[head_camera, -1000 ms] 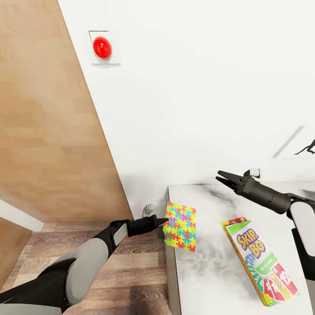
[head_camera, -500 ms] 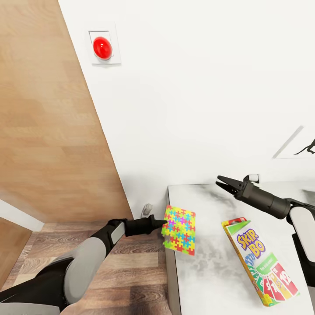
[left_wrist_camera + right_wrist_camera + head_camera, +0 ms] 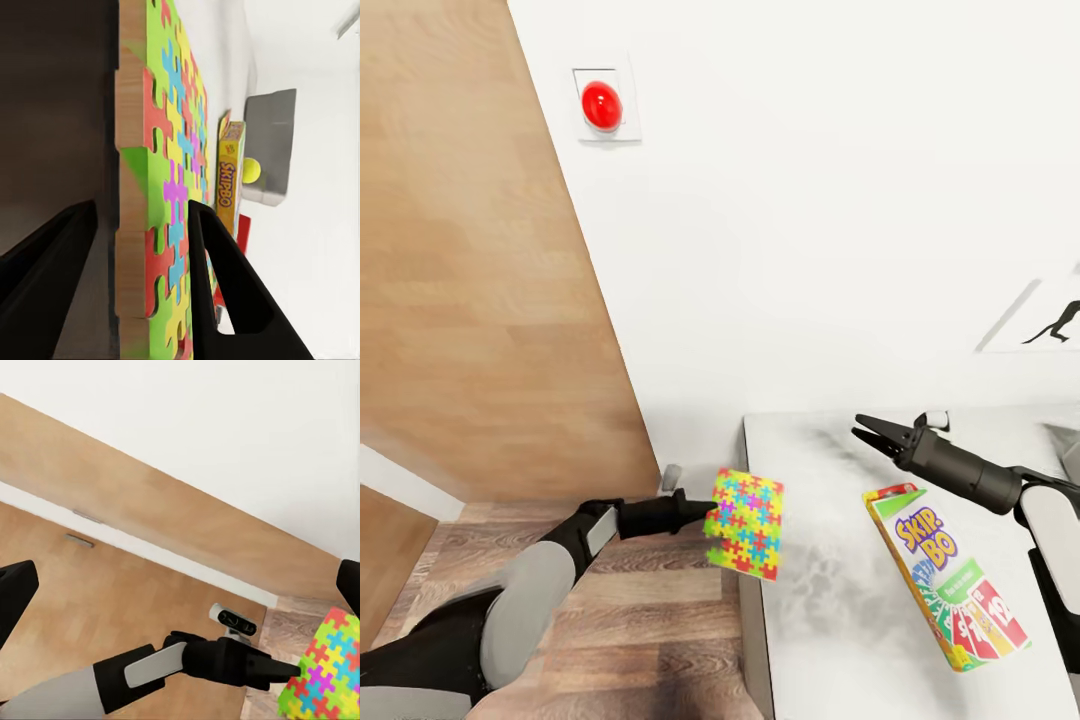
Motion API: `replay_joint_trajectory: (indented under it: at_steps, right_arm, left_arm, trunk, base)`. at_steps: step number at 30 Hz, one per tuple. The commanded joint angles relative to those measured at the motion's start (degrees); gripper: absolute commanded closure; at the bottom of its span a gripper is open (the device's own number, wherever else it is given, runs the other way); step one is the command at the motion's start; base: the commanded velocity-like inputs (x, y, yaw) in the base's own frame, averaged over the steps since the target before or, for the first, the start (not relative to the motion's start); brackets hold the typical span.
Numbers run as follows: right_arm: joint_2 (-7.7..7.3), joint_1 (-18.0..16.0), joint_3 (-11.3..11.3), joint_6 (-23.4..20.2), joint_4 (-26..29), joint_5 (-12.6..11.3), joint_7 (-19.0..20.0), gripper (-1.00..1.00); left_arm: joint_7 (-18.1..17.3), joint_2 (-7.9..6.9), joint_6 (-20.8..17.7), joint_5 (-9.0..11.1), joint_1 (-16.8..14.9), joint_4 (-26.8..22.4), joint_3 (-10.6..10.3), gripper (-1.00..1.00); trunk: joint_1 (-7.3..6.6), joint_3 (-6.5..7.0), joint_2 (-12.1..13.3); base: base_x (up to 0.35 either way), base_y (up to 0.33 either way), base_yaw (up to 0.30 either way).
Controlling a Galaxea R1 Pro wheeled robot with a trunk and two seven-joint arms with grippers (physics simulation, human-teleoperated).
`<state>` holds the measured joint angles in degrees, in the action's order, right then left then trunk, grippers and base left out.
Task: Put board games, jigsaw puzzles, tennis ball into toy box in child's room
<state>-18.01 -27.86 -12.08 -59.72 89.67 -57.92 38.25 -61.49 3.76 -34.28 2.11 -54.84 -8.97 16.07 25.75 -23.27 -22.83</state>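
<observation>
The jigsaw puzzle box (image 3: 744, 522), a small flat square covered in yellow, green, pink and blue interlocking pieces, is held by its edge in the left gripper (image 3: 703, 507). In the head view the box hangs past the left end of the table (image 3: 830, 620), partly over the wood-plank floor (image 3: 650, 640), tilted so its printed face turns up and toward the camera. In the left wrist view the two dark fingers (image 3: 225, 292) stand on either side of the box (image 3: 161, 225), one against the mosaic face and one against the plain side, clamped on it.

Beyond the held box along the gripper's line, the left wrist view shows the Skip-Bo box (image 3: 229, 176) lying on the pale tabletop (image 3: 315, 247), then the yellow-green tennis ball (image 3: 250, 171) just in front of the light-grey toy box (image 3: 270, 146). Whether the ball touches the bin cannot be told.

In the head view the Skip-Bo box (image 3: 945, 575) lies flat on the table to the right of the held puzzle, well apart from it. The right gripper (image 3: 868, 432) hovers above the table's far part, near the Skip-Bo's logo end, its two fingers spread and holding nothing. The right wrist view looks toward the left arm (image 3: 150, 664) and the corner of the puzzle (image 3: 322, 679).

Behind the left arm stands a wooden door (image 3: 470, 260); on the white wall (image 3: 810, 200) above sits a red round button (image 3: 602, 105), and a black silhouette picture (image 3: 1055, 322) hangs farther right.
</observation>
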Motion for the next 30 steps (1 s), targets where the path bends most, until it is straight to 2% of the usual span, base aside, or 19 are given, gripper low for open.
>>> replay_joint_trajectory:
  at_steps: [1, 4, 7, 8, 10, 11, 13, 15, 19, 20, 22, 25, 30]
  right_arm:
    - [-0.05, 0.13, -0.09, -0.28, -0.01, 0.23, 0.45, -1.0]
    - [-0.15, 1.52, -0.23, -0.28, 0.2, -0.03, 0.76, -1.0]
    - [-0.08, 4.49, -0.95, -0.28, 0.46, -0.25, 1.86, -1.0]
    - [-0.05, 5.12, -1.26, -0.28, 0.49, -0.27, 2.43, -1.0]
    - [0.16, 8.18, -2.87, -0.27, 0.6, -0.27, 5.9, -1.0]
    - [0.21, 9.03, -3.32, -0.17, 0.62, -0.25, 6.91, -1.0]
    - [0.34, 12.5, -4.96, 1.66, 0.66, -0.11, 10.67, -1.0]
    - [0.38, 15.08, -5.69, 4.92, 0.67, -0.04, 13.05, -1.0]
    - [0.41, 21.56, -6.29, 12.91, 0.68, 0.17, 19.85, -1.0]
    - [0.42, 22.47, -6.27, 14.04, 0.7, 0.2, 21.23, -1.0]
    - [0.42, 23.26, -6.23, 15.08, 0.73, 0.23, 22.59, -1.0]
    - [0.46, 23.81, -6.13, 15.84, 0.76, 0.25, 23.64, -1.0]
    - [0.44, 24.55, -6.1, 16.18, 0.77, 0.33, 24.14, -1.0]
  left_arm:
    - [-1.4, -0.71, -0.4, -0.62, -0.04, 0.01, -0.67, 1.0]
    - [-3.36, -2.7, -1.18, -0.9, -0.16, -0.01, -0.63, 1.0]
    - [-4.21, -6.22, -2.35, -0.96, -0.3, -0.06, -0.61, 1.0]
    - [-4.31, -6.9, -2.51, -0.97, -0.31, -0.08, -0.61, 1.0]
    - [-5.25, -9.42, -3.38, -0.97, -0.33, -0.31, -0.62, 1.0]
    - [-5.7, -10.03, -3.65, -0.97, -0.34, -0.49, -0.64, 1.0]
    - [-8.34, -12.26, -4.6, -1.02, -0.35, -1.78, -1.39, 1.0]
    - [-10.86, -13.53, -4.97, -1.13, -0.33, -2.84, -3.74, 1.0]
    - [-18.41, -16.95, -5.14, -1.29, -0.2, -4.11, -13.12, 1.0]
    - [-20.33, -17.48, -5.04, -1.3, -0.19, -4.21, -14.62, 1.0]
    - [-22.84, -17.95, -4.91, -1.33, -0.18, -4.31, -16.0, 1.0]
    - [-25.03, -18.27, -4.8, -1.41, -0.18, -4.4, -17.0, 1.0]
    - [-26.07, -18.84, -4.75, -1.48, -0.18, -4.44, -17.4, 1.0]
  trunk:
    - [0.03, -0.09, -0.09]
    - [0.03, -0.09, -0.09]
    - [0.03, -0.09, -0.09]
    - [0.03, -0.09, -0.09]
    - [0.03, -0.09, -0.09]
    - [0.03, -0.09, -0.09]
    - [0.03, -0.09, -0.09]
    - [0.03, -0.09, -0.09]
    - [0.03, -0.06, -0.09]
    - [0.03, -0.02, -0.09]
    - [0.03, 0.07, -0.09]
    - [0.03, 0.25, -0.09]
    - [0.03, 0.58, -0.09]
  base:
    - [-0.006, 0.0, 0.0]
    - [-0.002, 0.0, 0.0]
    - [0.0, 0.0, 0.0]
    - [0.0, 0.0, 0.0]
    - [0.0, 0.0, 0.0]
    - [0.0, 0.0, 0.0]
    - [0.0, 0.0, 0.0]
    - [0.0, 0.0, 0.0]
    - [0.0, 0.0, -0.026]
    - [0.0, 0.0, -0.121]
    - [0.0, 0.0, -0.152]
    - [0.0, 0.0, -0.185]
    - [0.0, 0.0, -0.203]
